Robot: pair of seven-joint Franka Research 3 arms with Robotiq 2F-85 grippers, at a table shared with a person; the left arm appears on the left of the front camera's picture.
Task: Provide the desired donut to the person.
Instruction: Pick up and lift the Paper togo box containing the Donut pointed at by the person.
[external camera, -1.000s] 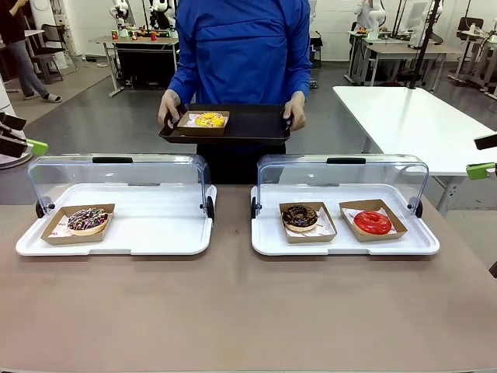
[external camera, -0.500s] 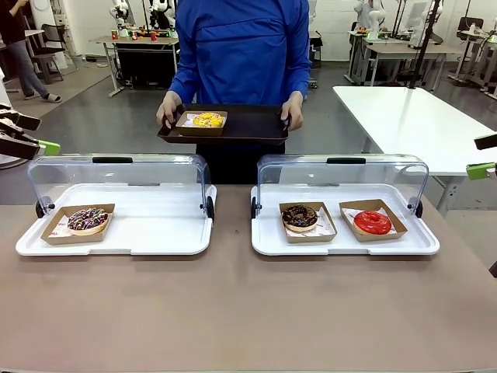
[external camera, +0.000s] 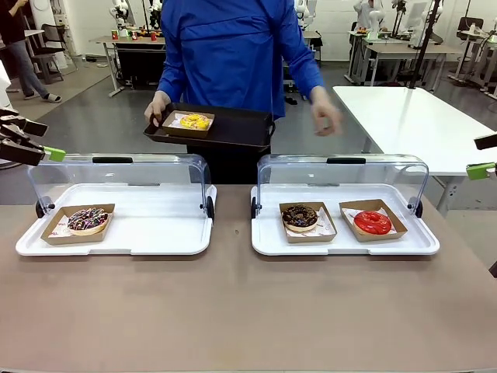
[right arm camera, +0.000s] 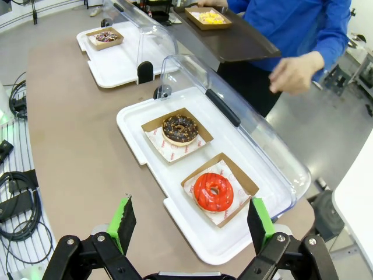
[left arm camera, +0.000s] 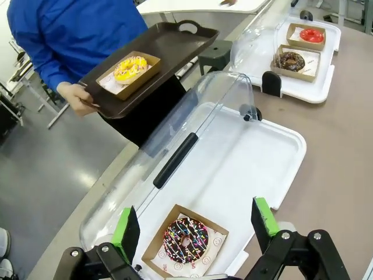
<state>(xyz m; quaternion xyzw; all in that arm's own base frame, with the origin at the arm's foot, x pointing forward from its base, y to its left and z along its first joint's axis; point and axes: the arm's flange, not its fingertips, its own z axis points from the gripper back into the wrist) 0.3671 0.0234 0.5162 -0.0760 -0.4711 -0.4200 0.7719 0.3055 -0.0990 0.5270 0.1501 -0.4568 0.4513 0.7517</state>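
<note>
Lab hall opening out behind a brown table [external camera: 248, 311]

A grey floor [external camera: 101, 116] is spreading away beyond the left gripper [external camera: 43, 141], reaching desks [external camera: 132, 43] and a chair [external camera: 50, 35] standing far off by a white wall [external camera: 334, 19]. Just past the right gripper [external camera: 483, 155] a white table [external camera: 411, 116] is sitting, with more desks [external camera: 396, 50] lining up behind it. Black cables [right arm camera: 17, 198] are lying beside that gripper, off the brown table's edge.

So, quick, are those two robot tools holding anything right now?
Left tool: open, holding nothing.
Right tool: open, holding nothing.
</note>
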